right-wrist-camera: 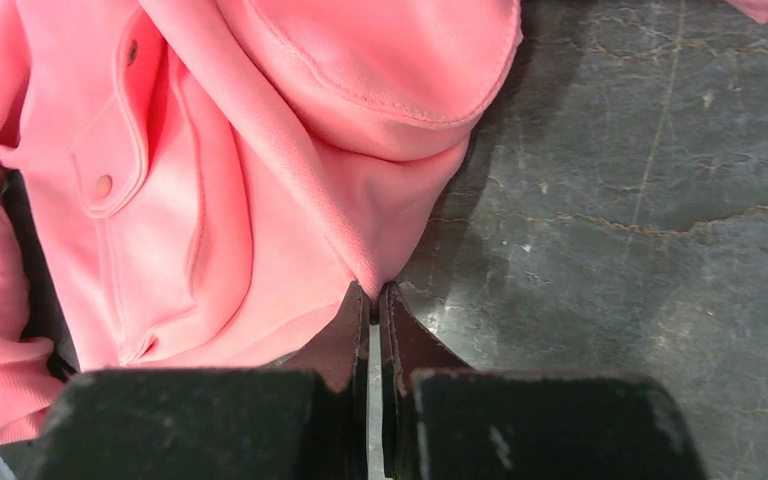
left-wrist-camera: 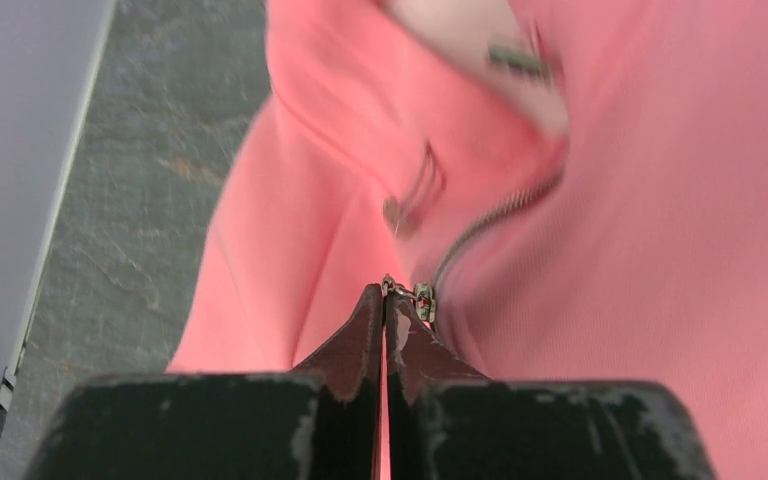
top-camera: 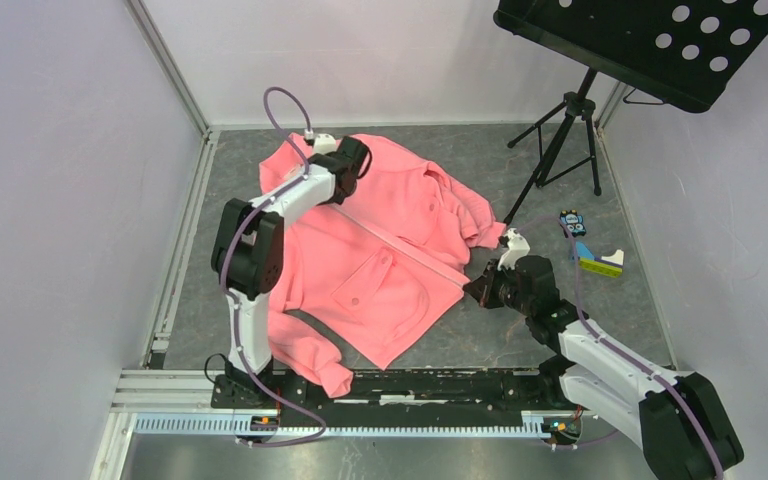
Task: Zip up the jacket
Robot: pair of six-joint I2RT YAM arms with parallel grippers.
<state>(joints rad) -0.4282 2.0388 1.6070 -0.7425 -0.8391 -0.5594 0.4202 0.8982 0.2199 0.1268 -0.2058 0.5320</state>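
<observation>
jacket (top-camera: 380,255): spread at mid-frame, collar toward the upper left.
left claw (left-wrist-camera: 385,300): pressed together on the zip pull (left-wrist-camera: 392,287), by the collar.
right claw (right-wrist-camera: 372,300): jacket hem corner pinched, cloth lying upper left.

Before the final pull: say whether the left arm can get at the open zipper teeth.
Probably yes: the left gripper is shut on the zipper pull, and the open teeth ahead lie uncovered.

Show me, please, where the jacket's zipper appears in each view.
Top external: zipper is the pale diagonal line down the jacket.
Left wrist: centre, curving up-right from the left gripper.
Right wrist: not clearly visible; right gripper pinches the hem.
Shared landmark: grey table.
</observation>
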